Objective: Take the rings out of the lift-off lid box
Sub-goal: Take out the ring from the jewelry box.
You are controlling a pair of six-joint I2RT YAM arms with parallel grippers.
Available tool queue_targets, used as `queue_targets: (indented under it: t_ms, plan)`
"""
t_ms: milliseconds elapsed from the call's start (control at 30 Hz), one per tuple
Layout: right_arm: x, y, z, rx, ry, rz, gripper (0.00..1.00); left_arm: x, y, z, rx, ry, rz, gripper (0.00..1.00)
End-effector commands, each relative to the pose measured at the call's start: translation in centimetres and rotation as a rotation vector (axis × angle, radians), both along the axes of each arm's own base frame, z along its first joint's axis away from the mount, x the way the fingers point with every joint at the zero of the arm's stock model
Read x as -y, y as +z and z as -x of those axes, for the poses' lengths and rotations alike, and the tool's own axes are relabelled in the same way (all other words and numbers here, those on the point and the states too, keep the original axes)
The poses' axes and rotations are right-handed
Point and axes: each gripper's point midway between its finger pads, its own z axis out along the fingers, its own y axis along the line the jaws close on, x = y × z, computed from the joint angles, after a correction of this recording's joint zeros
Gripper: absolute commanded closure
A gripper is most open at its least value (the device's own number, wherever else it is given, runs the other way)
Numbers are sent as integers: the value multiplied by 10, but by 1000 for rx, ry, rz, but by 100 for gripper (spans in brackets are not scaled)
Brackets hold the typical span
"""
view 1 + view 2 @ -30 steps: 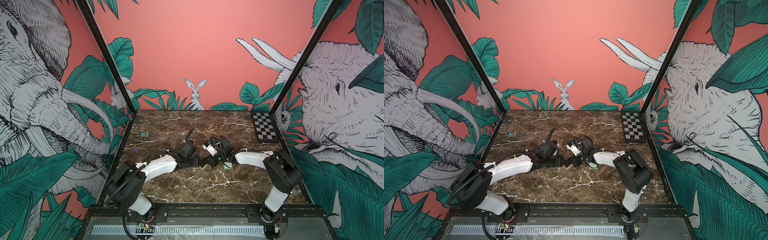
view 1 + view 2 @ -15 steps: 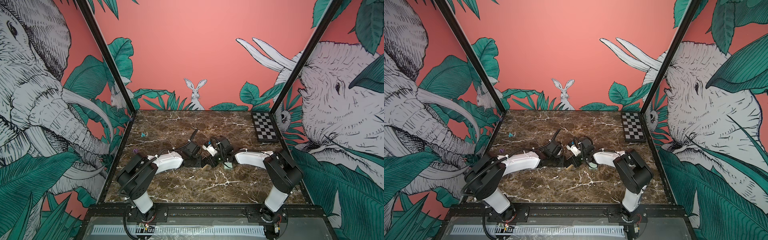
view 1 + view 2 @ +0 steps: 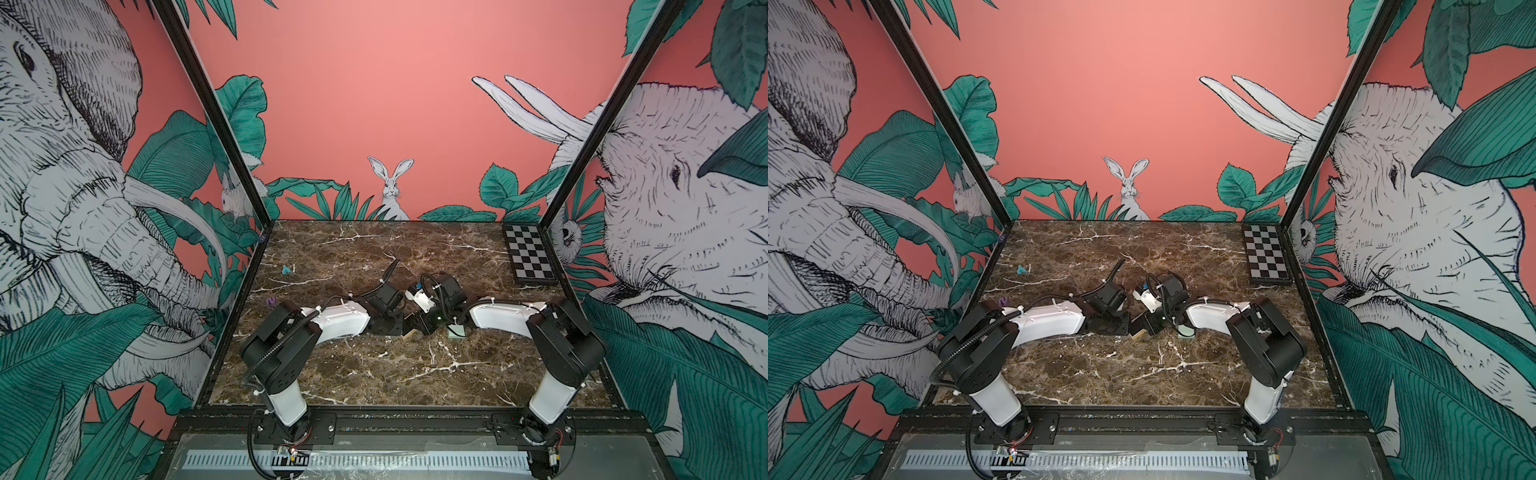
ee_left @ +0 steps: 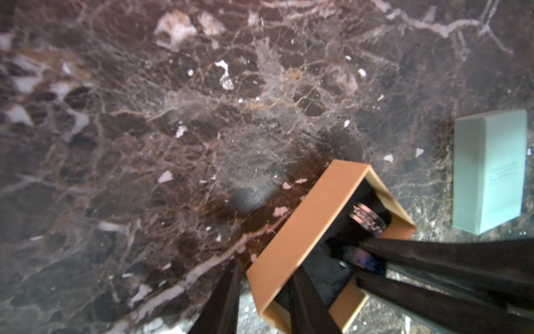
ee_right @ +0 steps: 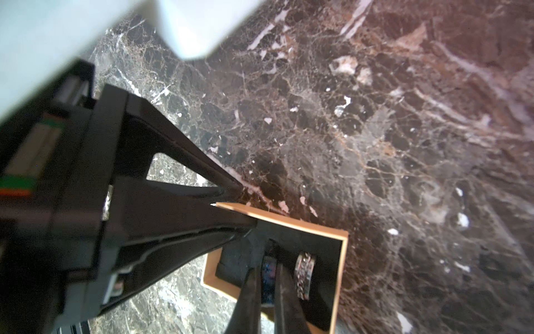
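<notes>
In the lidless box [image 4: 312, 208], right claw [image 5: 267, 270] is clamped on 1 ring [image 4: 362, 258]; left claw [image 4: 267, 269] straddles a box wall, can't tell if gripping.

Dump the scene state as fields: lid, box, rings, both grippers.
lid: off, lying on the table, apart from the base
box base: open, black lining showing
dark ring: inside the base, pinched by the right gripper
patterned ring: inside the base, beside the dark ring, not gripped
right gripper: shut on dark ring
left gripper: fingers straddle a base wall, one inside, one outside; clamped or not, unclear
rings out: none yet
</notes>
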Motion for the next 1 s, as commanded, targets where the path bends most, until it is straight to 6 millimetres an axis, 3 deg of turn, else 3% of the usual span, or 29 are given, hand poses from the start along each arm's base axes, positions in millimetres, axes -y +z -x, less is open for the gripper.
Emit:
queue_targets:
  t_ms: [0,133,233,433,833,967]
  plan:
    - [-4,23,-7,58,-4,-52,100,-11,-7,7,-28,15,-59,69]
    - [-3,29,-9,68,-17,-76,100,-14,-11,10,-36,13,-70,72]
    - [-3,30,-11,66,-18,-82,100,-16,-16,13,-46,16,-78,80]
    - [-2,33,-13,59,-31,-105,100,-17,-16,13,-48,18,-85,83]
    - [-10,64,-9,46,-10,-213,100,-23,8,6,-30,104,-92,82]
    - [0,78,-12,68,-33,-223,100,-31,16,4,-17,164,-108,85]
